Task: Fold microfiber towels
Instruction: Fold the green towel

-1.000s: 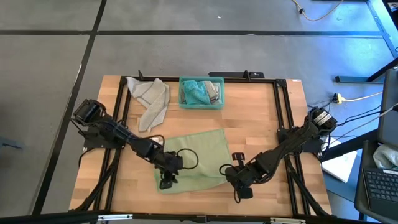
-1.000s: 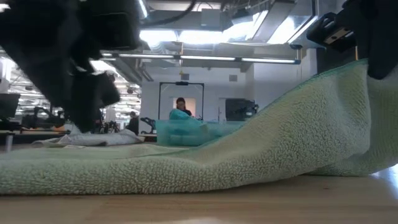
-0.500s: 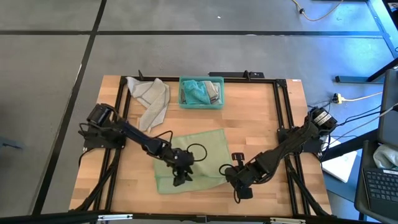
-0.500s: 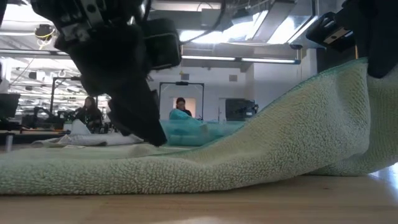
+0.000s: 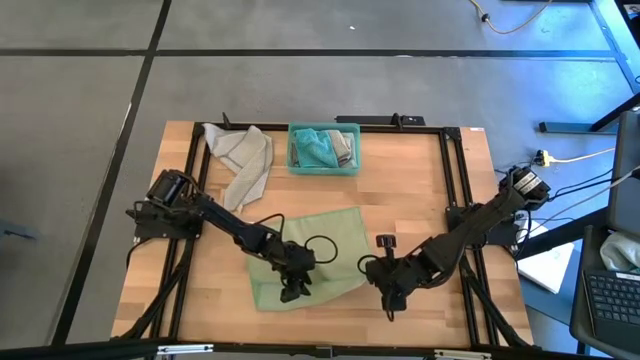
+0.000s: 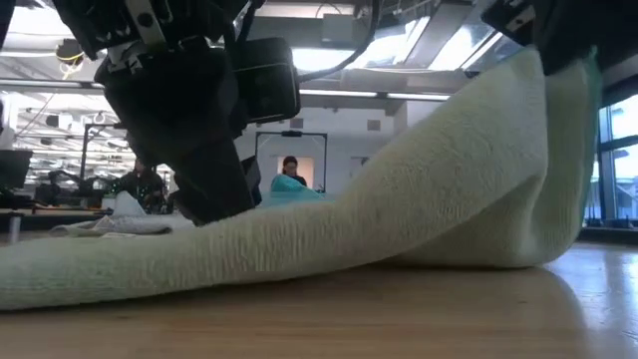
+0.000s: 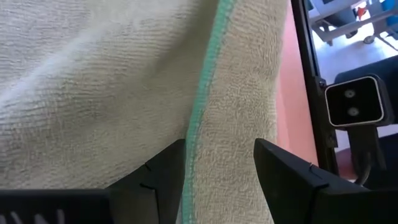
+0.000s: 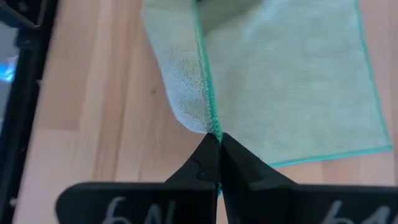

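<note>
- we were in the middle of the first fold of the pale green towel (image 5: 305,255), which lay spread on the desk (image 5: 420,190) near its front edge, between our two arms.
- our right pincer (image 8: 214,138) was pinched shut on the towel's teal-stitched hem, at the right-hand edge of the cloth, and held that edge lifted clear of the wood; in the low view the cloth (image 6: 419,209) rose steeply up to that grip while the rest lay flat.
- our left pincer (image 7: 217,155) stood over the towel's front-left part with its fingers (image 7: 283,165) apart, one on each side of the hem line; it gripped nothing, and whether the tips touched the cloth we could not tell.
- we judged the next move to be carrying the lifted right edge across toward the opposite side, with the left pincer either pinning the cloth or taking a hold so the towel would not slide; the edges would need to meet squarely before we let go.
- a grey towel (image 5: 240,160) lay loosely heaped at the back left of the desk, not yet handled.
- just beside it a teal bin (image 5: 322,148) held more cloths, well apart from both pincers.
</note>
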Controlling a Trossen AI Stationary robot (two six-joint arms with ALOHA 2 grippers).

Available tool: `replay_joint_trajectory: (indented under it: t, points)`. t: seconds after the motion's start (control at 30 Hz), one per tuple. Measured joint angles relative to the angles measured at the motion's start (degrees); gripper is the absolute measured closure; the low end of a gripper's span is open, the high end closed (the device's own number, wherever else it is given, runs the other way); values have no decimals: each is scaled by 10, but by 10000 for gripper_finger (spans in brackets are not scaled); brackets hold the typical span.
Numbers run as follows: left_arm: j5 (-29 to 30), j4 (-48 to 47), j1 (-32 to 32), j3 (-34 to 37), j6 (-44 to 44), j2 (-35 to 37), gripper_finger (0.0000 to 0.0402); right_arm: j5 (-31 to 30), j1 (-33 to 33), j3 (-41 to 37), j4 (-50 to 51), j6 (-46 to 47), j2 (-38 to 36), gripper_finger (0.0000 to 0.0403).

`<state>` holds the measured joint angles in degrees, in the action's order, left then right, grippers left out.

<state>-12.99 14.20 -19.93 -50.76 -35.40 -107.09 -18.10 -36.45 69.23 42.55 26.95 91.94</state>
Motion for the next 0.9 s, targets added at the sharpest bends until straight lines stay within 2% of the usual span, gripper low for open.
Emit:
replay_joint_trajectory:
  t: [0.2,0.3,0.43,0.57,0.73,0.9]
  points:
    - [9,5,21,0,0,0,218,32,-6,0,-7,-33,-1,395]
    - [5,40,34,0,0,0,218,32,-6,0,-7,-33,-1,397]
    - [-39,65,49,-1,1,0,218,31,-6,0,-6,-32,-1,396]
    - [-96,33,49,-1,13,0,218,28,-6,0,3,-30,-1,396]
    - [-115,-9,36,-1,15,0,218,27,-6,0,16,-6,-1,395]
    - [-161,-52,26,-1,15,0,218,22,-6,0,25,-2,-1,395]
